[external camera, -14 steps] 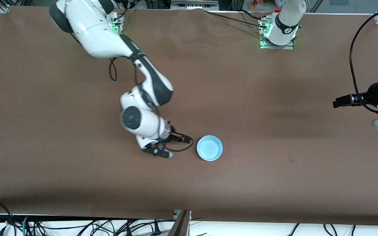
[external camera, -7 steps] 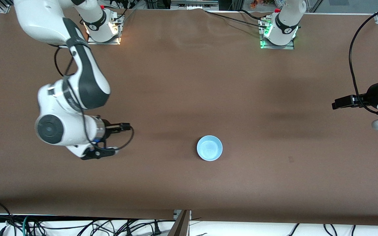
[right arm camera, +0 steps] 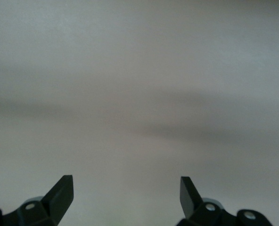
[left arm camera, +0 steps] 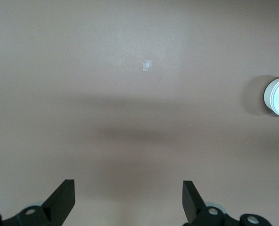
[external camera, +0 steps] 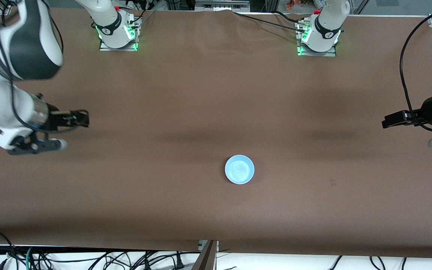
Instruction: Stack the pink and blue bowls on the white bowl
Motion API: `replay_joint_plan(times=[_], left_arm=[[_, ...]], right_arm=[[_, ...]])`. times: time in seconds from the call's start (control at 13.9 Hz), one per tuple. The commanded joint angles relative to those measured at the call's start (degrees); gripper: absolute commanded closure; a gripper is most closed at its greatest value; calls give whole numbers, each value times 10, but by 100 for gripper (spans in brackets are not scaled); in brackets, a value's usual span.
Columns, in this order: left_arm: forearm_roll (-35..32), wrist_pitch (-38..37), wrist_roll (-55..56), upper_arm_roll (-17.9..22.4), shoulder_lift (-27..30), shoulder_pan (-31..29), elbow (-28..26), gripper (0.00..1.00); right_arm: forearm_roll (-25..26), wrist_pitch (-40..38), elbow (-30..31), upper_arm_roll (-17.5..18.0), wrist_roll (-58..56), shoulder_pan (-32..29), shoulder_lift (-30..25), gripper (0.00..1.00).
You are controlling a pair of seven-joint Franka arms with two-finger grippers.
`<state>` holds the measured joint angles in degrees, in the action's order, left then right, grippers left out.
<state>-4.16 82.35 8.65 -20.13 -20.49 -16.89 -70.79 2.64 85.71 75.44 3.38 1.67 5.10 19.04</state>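
A: Start nearest the front camera: one stack sits alone on the brown bench [external camera: 216, 217], near the middle. From above only the blue bowl [external camera: 239, 169] shows.

B: The left wrist view adds a white wall under the blue rim, so I'd judge the white bowl [left arm camera: 270, 94] is at the bottom. The pink one I cannot see; if it's there, it's hidden in between.

A: So how far along?

B: My read: stacking looks finished or nearly so. Blue sits level on top, nothing loose lies about. All that's left is confirming pink is inside.

A: Now the arms. The right claw [external camera: 83, 119] hangs over bare bench toward the right arm's end, well apart from the stack. Its wrist view shows the fingers spread wide with nothing between them.

B: The left claw [external camera: 386, 122] hovers over the bench's edge at the left arm's end, also spread wide and empty. That arm looks to be waiting.

A: Anything in the way?

B: Nothing around the stack. There's a small pale patch [left arm camera: 147, 65] on the bench, flat and harmless. Farthest up, the two arm bases and a black cable [external camera: 403, 67].
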Motion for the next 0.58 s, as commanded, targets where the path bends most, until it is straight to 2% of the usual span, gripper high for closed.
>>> replay_joint_plan(times=[0.0,0.14,0.51], left_arm=[[-12,-2,-8,4,-10,7,21,0],[-12,7,-8,4,-10,7,22,0],[-11,12,-5,4,-10,6,29,0]], right_arm=[[9,10,94,-1,-9,-19,-97,0],[18,3,98,-2,-13,-21,-116,0],[-1,-29,112,-9,-26,-42,-142,0]])
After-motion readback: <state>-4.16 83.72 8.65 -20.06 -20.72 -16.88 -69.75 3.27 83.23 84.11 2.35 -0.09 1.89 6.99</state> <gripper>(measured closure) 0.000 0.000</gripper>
